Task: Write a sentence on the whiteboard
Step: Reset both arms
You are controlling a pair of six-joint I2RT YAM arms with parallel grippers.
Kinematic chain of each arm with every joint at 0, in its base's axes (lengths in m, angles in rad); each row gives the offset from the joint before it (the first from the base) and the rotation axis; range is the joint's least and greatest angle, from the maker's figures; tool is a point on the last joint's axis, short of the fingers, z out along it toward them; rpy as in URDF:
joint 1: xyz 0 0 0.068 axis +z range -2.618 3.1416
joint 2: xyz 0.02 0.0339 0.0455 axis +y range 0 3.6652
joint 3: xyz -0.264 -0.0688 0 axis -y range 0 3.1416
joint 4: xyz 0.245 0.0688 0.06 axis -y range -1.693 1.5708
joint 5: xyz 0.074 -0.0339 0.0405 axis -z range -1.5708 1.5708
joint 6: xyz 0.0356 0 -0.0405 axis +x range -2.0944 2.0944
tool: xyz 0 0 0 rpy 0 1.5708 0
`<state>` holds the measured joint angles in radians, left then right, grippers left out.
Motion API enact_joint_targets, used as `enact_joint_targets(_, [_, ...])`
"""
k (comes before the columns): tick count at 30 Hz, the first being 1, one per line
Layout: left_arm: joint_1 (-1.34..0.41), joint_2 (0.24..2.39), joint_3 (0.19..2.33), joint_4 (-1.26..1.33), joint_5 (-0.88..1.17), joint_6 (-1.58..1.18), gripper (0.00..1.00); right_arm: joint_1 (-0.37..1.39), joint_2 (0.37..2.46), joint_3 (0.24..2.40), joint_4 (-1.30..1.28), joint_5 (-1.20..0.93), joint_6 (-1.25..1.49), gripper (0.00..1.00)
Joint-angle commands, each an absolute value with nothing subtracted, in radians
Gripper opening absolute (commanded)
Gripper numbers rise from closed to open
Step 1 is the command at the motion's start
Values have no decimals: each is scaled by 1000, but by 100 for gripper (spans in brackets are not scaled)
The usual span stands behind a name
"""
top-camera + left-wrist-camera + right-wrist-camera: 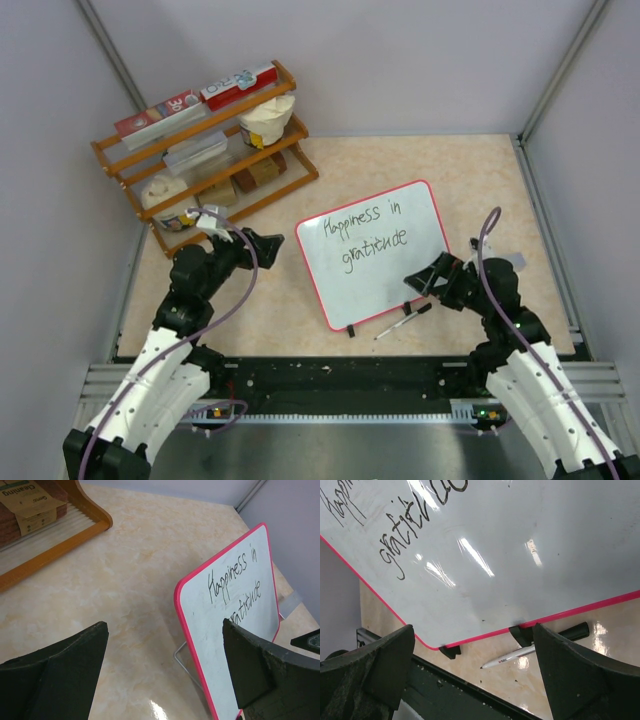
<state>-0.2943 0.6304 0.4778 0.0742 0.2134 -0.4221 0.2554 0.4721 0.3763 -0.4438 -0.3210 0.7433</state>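
Note:
The whiteboard point(375, 250) with a red rim stands propped on the table's middle, on small black feet. The sentence point(362, 233) "Happiness in gratitude" is on it in two black lines; it also shows in the left wrist view point(232, 577) and partly in the right wrist view point(415, 535). A white marker point(402, 322) with a black cap lies on the table in front of the board's lower edge, also in the right wrist view point(530, 650). My left gripper point(268, 248) is open and empty, left of the board. My right gripper point(428, 278) is open and empty, over the board's lower right corner.
A wooden shelf rack point(205, 150) with boxes, a bowl and packets stands at the back left. Its corner shows in the left wrist view point(90, 515). A black rail point(340, 375) runs along the near table edge. Grey walls close in on three sides.

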Motion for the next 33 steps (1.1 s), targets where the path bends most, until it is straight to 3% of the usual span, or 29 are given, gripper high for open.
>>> enact_joint_targets(1, [-295, 649, 492, 109, 186, -426, 99, 262, 505, 437, -368, -279, 704, 99])
enact_joint_targets(9, [-295, 695, 465, 126, 126, -440, 99, 262, 528, 445, -325, -186, 660, 99])
enact_joint_targets(22, [-295, 776, 479, 32, -133, -460, 99, 262, 532, 433, -143, -3, 526, 99])
enact_joint_targets(33, [-295, 779, 468, 5, -299, -433, 99, 264, 488, 301, 118, 351, 368, 99])
